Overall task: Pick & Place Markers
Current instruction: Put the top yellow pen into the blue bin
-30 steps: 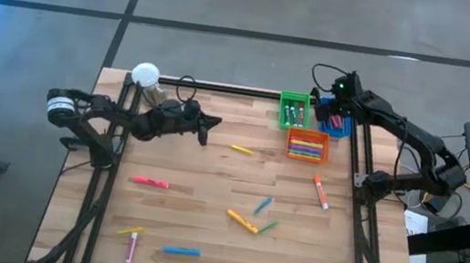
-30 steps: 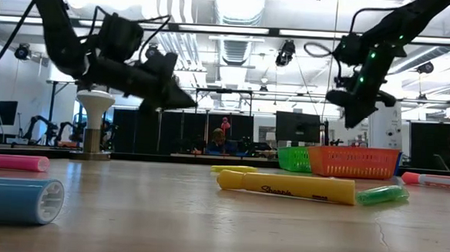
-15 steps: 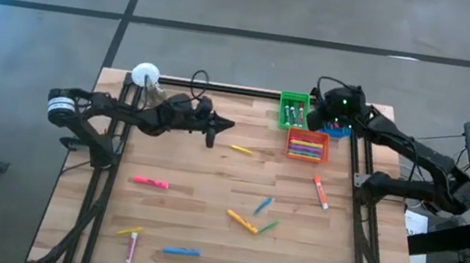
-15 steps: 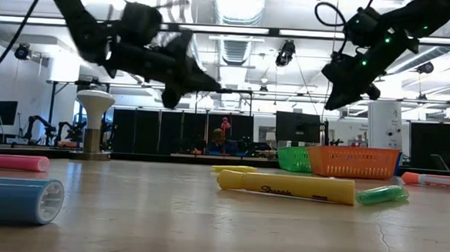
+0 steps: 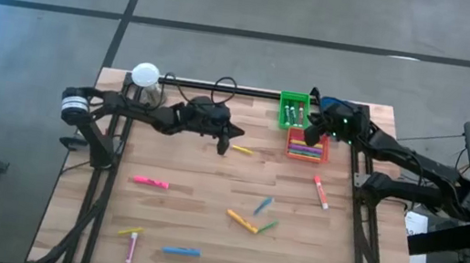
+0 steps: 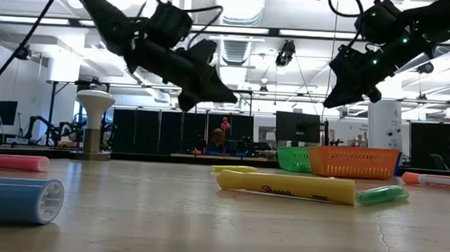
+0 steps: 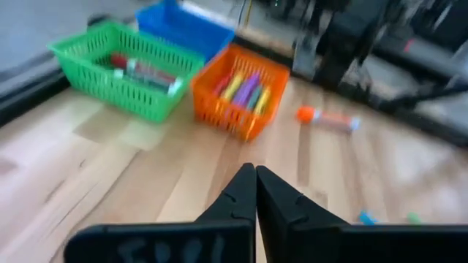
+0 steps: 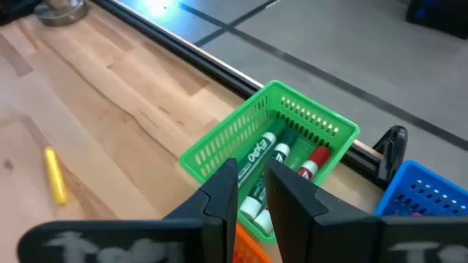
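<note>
Yellow marker (image 5: 242, 150) just beside left gripper (image 5: 224, 146), jaws seemingly pressed together, empty.

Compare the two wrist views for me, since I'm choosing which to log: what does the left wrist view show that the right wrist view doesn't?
Only the left wrist view shows the pens inside the orange bin and an orange-capped marker lying on the table beyond it. Only the right wrist view shows a yellow marker alone on the wood and the black rail along the table edge. Both show the green bin holding white-barrelled markers, and the blue bin beside it.
</note>
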